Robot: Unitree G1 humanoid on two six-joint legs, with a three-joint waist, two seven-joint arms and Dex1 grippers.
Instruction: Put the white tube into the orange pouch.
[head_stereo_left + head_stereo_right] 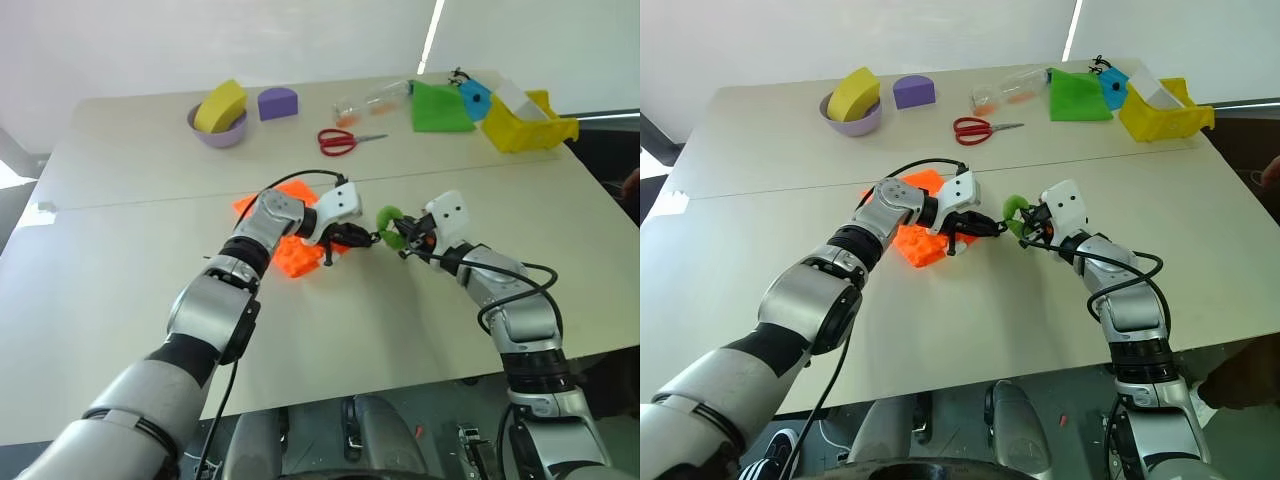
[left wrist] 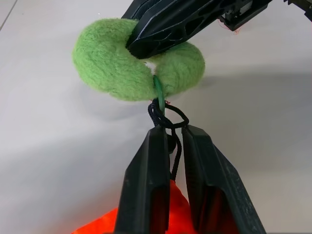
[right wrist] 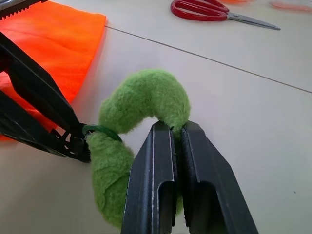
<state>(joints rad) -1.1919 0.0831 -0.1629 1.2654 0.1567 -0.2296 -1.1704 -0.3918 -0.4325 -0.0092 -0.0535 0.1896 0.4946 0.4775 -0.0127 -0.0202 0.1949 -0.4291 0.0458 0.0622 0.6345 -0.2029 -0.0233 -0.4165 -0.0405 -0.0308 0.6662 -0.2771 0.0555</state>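
Note:
The orange pouch (image 1: 298, 257) lies crumpled on the middle of the table, partly under my left wrist. Its black cord (image 2: 165, 117) runs to a fuzzy green ring toggle (image 1: 390, 224) lifted just to the right of the pouch. My left gripper (image 1: 352, 238) is shut on the cord right behind the ring, pointing right. Facing it from the right, my right gripper (image 1: 405, 237) is shut on the green ring itself (image 3: 146, 100). The two grippers almost meet tip to tip. The white tube is out of view.
Along the far edge stand a purple bowl (image 1: 222, 133) holding a yellow block, a purple block (image 1: 278, 102), red scissors (image 1: 340, 140), a clear bottle (image 1: 375, 100), a green folded cloth (image 1: 440, 108) and a yellow bin (image 1: 525, 128).

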